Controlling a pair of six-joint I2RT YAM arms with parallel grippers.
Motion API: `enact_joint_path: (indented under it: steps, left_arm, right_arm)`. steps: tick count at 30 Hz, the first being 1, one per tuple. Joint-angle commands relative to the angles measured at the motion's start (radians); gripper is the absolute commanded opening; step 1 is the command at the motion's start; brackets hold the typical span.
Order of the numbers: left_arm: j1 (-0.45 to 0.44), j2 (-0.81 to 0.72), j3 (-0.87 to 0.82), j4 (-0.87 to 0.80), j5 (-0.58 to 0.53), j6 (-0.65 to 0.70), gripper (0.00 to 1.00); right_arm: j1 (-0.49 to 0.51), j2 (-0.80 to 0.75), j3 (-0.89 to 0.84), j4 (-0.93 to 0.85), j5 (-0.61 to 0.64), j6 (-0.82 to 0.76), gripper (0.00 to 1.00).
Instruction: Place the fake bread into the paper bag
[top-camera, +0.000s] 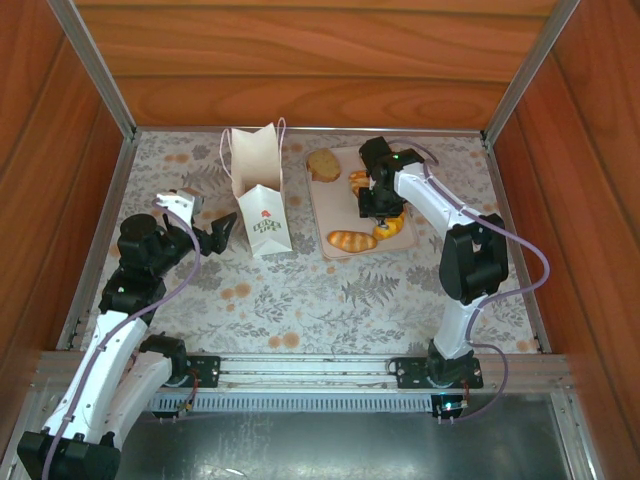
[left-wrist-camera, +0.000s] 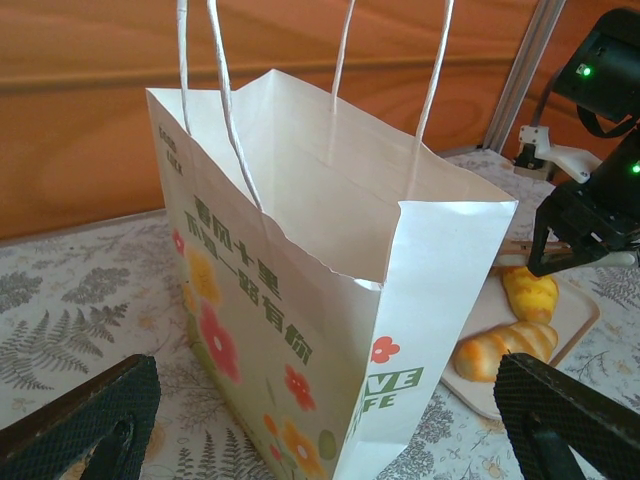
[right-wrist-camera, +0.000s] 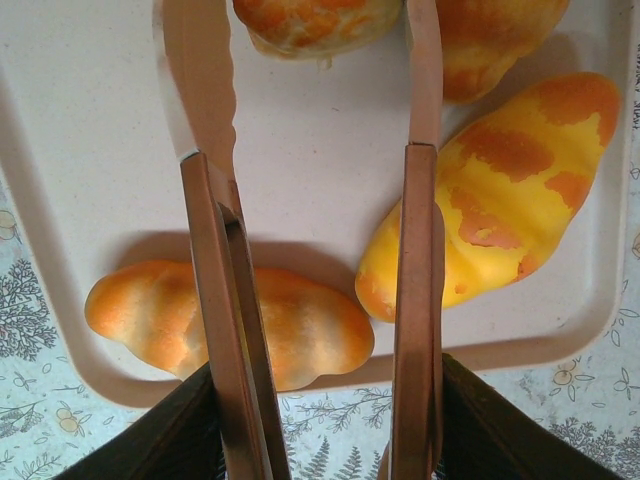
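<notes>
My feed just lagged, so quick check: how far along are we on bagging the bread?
Done: nothing visible; what shows inside the paper bag holds no bread. In hand: the right hand grips the tongs, spread above the tray with nothing pinched; the left hand is open beside the bag. Left: the striped roll, yellow roll, loaf and the rest on the tray.
</notes>
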Motion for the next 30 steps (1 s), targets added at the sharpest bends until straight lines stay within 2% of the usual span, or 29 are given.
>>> enact_joint_path:
  steps: [1, 6, 14, 18, 23, 30]
  left_arm:
    - [0.006, 0.0, 0.001, 0.024, 0.02, -0.006, 0.91]
    - [0.008, 0.001, 0.002, 0.023, 0.022, -0.006, 0.91]
    - [0.014, 0.003, 0.004, 0.023, 0.029, -0.007, 0.91]
    - [0.019, 0.006, 0.007, 0.023, 0.033, -0.018, 0.91]
    - [0.043, 0.014, 0.027, 0.017, 0.044, -0.049, 0.91]
    - [0.164, 0.044, 0.103, -0.018, 0.083, -0.172, 0.87]
  right_arm:
    - [-0.007, 0.024, 0.031, -0.01, 0.017, -0.001, 0.53]
    - [-0.007, 0.052, 0.031, 0.004, 0.011, 0.004, 0.51]
    - [-0.007, 0.013, 0.023, -0.004, 0.023, 0.007, 0.29]
    - [-0.007, -0.042, -0.003, 0.001, 0.024, 0.007, 0.21]
    - [-0.007, -0.124, -0.053, 0.014, 0.004, 0.004, 0.17]
    - [-0.006, -0.285, -0.112, 0.031, -0.032, 0.004, 0.17]
